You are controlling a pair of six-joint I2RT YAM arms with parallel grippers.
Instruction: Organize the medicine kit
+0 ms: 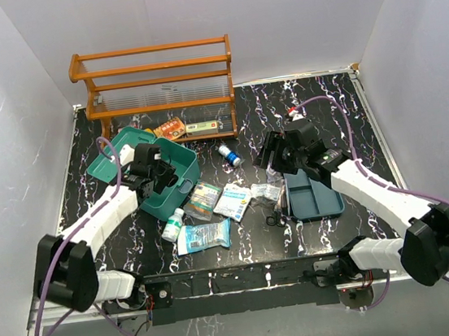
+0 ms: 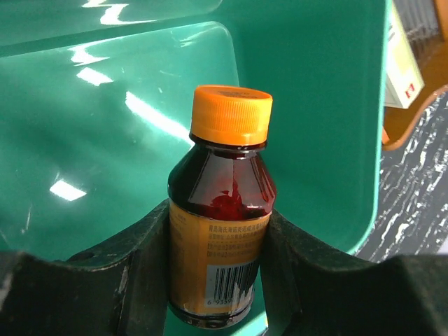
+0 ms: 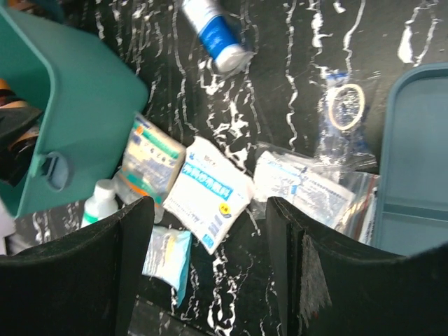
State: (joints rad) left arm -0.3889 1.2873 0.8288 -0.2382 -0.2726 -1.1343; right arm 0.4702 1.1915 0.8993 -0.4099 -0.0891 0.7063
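The teal medicine kit box (image 1: 182, 167) stands open at the left, its lid (image 1: 117, 151) leaning back. My left gripper (image 1: 156, 173) is over the box, shut on a brown bottle with an orange cap (image 2: 222, 210), held inside the box (image 2: 105, 140). The darker insert tray (image 1: 313, 192) lies at the right. My right gripper (image 1: 277, 159) is open and empty, hovering above the sachets (image 3: 210, 192) beside the tray (image 3: 413, 161). The box corner also shows in the right wrist view (image 3: 77, 119).
Loose on the table: a white bottle (image 1: 172, 224), a light blue pack (image 1: 203, 236), a boxed pack (image 1: 204, 199), white sachets (image 1: 233, 200), clear bags (image 1: 266, 191), a blue-white bottle (image 1: 229, 155). An orange wooden rack (image 1: 157, 82) with boxes (image 1: 172, 128) stands at the back.
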